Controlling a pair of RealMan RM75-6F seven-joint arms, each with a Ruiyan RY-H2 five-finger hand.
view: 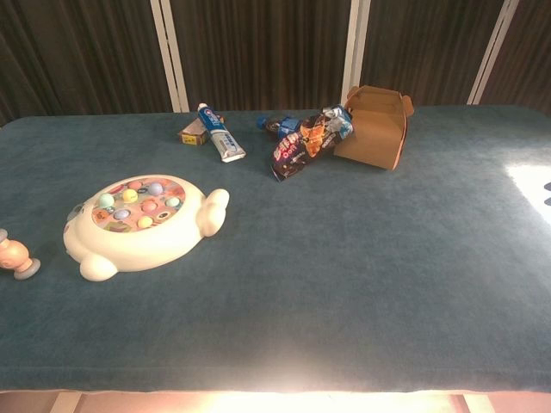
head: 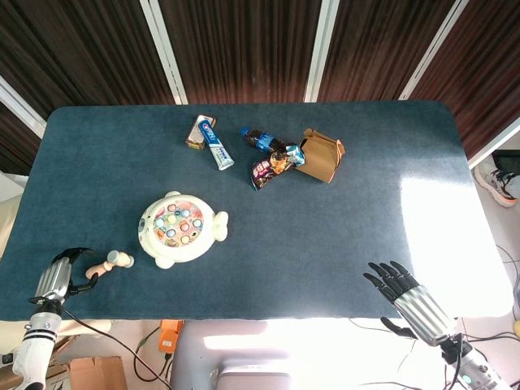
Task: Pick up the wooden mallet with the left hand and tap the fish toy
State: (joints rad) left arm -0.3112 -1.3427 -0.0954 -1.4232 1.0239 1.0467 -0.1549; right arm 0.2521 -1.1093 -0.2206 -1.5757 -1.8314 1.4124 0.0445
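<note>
The white fish toy (head: pixel 180 229) with coloured fish on top lies left of the table's middle, also plain in the chest view (view: pixel 142 225). The wooden mallet (head: pixel 110 263) lies flat just left of it, head toward the toy; the chest view shows only its head (view: pixel 15 258) at the left edge. My left hand (head: pixel 58 277) hovers at the table's front left edge, fingers curved with a gap to the thumb, right by the handle's end and holding nothing. My right hand (head: pixel 410 298) is spread open at the front right edge.
At the back of the table lie a toothpaste tube (head: pixel 218 147) on a small box, a dark bottle with snack packets (head: pixel 270 159) and a brown cardboard box (head: pixel 321 154). Bright glare covers the cloth at the right.
</note>
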